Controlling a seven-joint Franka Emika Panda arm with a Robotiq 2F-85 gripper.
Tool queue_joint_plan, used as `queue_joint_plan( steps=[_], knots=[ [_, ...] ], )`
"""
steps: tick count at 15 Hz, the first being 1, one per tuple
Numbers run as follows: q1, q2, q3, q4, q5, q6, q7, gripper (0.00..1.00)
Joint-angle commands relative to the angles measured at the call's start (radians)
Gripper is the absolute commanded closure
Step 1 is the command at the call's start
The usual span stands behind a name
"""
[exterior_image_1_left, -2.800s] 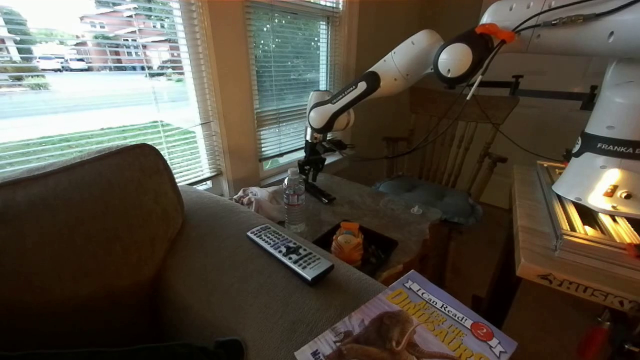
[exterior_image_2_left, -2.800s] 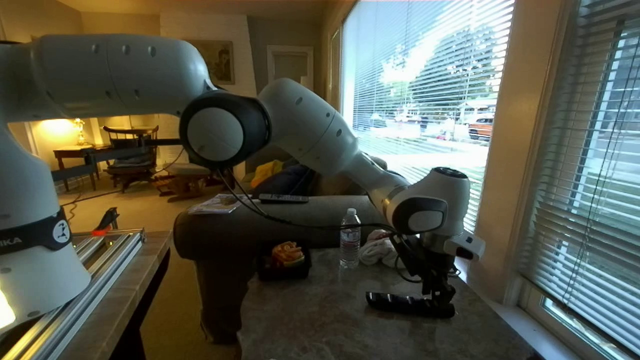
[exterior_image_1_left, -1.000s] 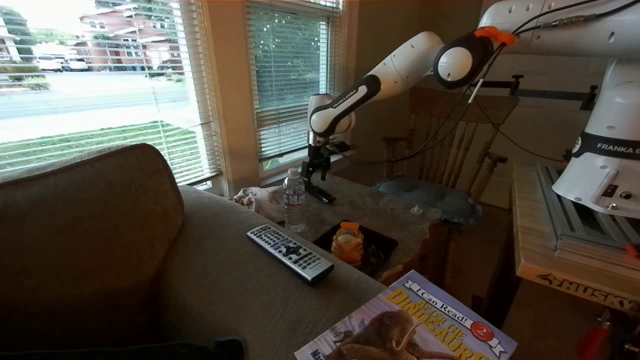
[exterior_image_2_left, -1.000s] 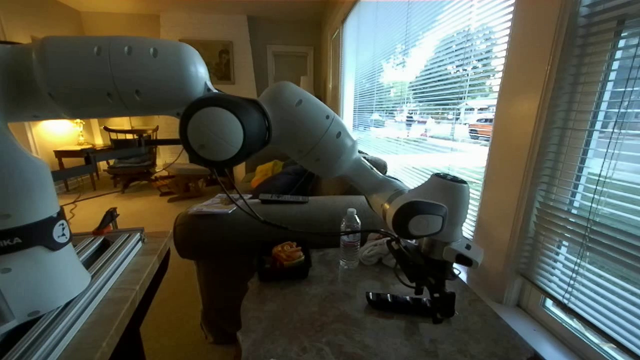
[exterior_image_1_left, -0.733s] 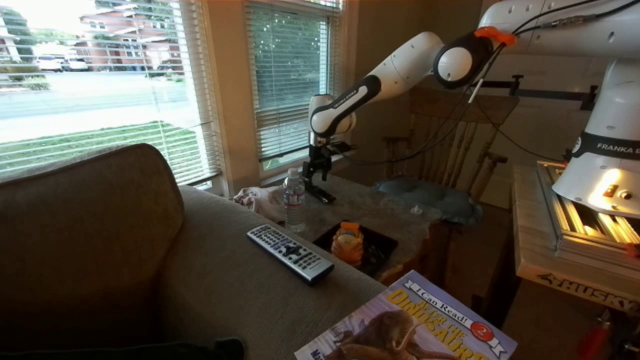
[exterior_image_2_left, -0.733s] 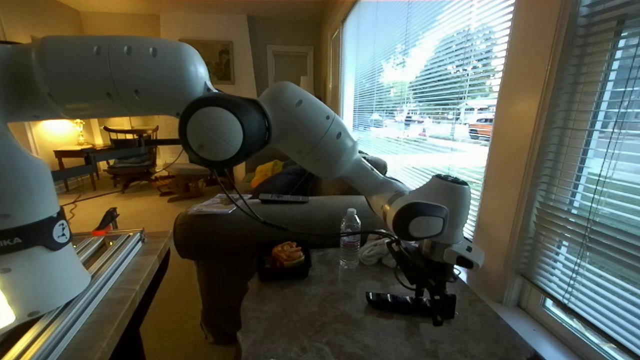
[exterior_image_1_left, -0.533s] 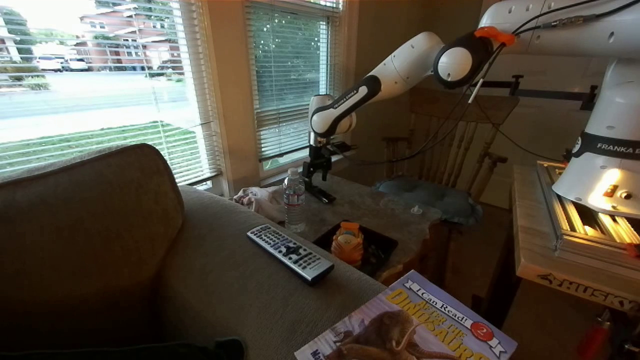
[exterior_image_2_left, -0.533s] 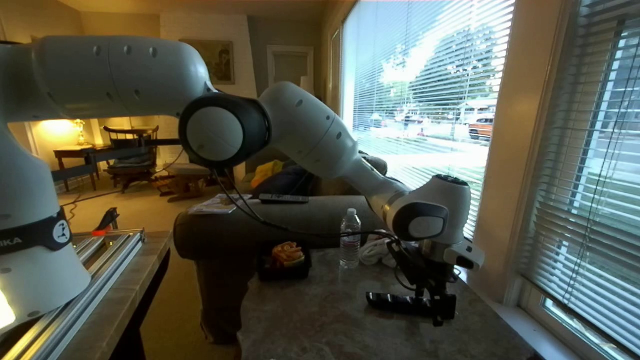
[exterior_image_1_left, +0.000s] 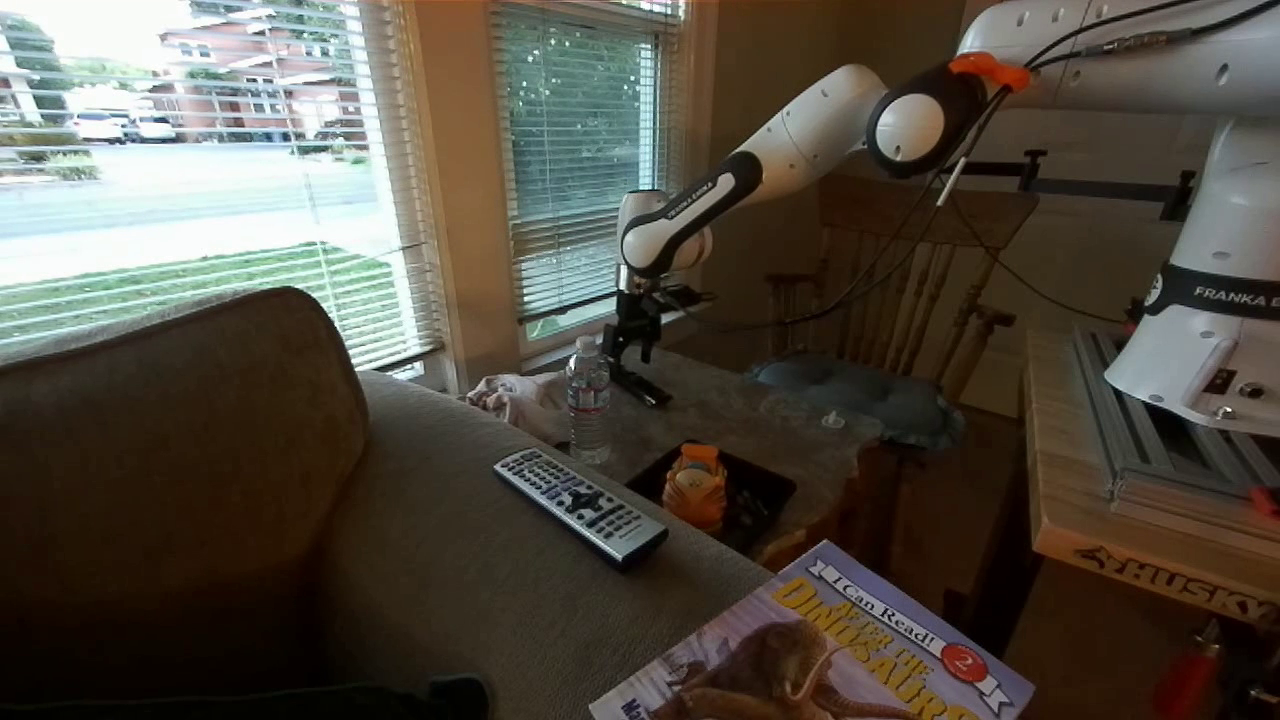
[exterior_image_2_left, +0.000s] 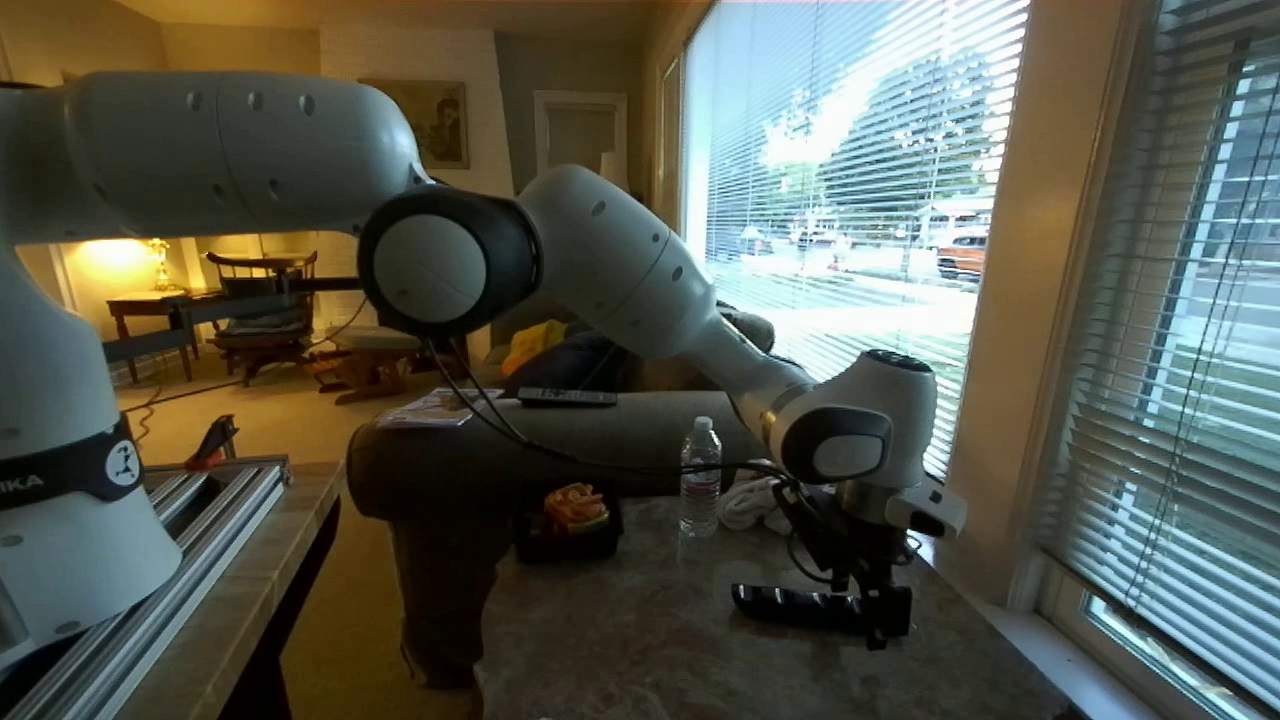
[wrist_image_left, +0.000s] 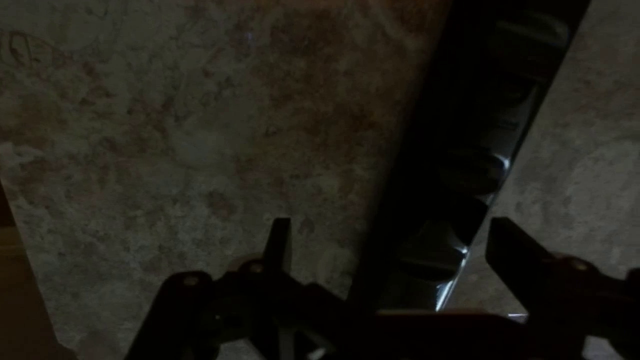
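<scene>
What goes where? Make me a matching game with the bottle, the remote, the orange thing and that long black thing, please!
1. bottle
2. remote
3. orange thing
4. long black thing

A. in the black tray
B. between the open fingers, in the wrist view
C. on the sofa arm
D. standing upright on the table

Right pairs: 1-D, 2-C, 3-A, 4-B
</scene>
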Motion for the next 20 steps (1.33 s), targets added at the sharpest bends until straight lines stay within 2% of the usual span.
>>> queue_joint_plan(
  steps=[1, 8, 9, 10, 16, 20],
  knots=[
    [-0.001, 0.0, 0.014, -0.011, -0.003, 0.037, -0.024, 0.0],
    [-0.004, 0.0, 0.019, -0.016, -0.001, 0.033, -0.03, 0.0],
    [-0.004, 0.0, 0.018, -0.015, -0.001, 0.033, -0.029, 0.06],
    [-0.004, 0.0, 0.018, -0.014, -0.002, 0.031, -0.032, 0.26],
    [0.001, -0.006, 0.031, -0.018, -0.001, 0.029, -0.04, 0.69],
    [-0.002, 0.008, 0.03, 0.012, -0.001, 0.012, -0.038, 0.77]
  ],
)
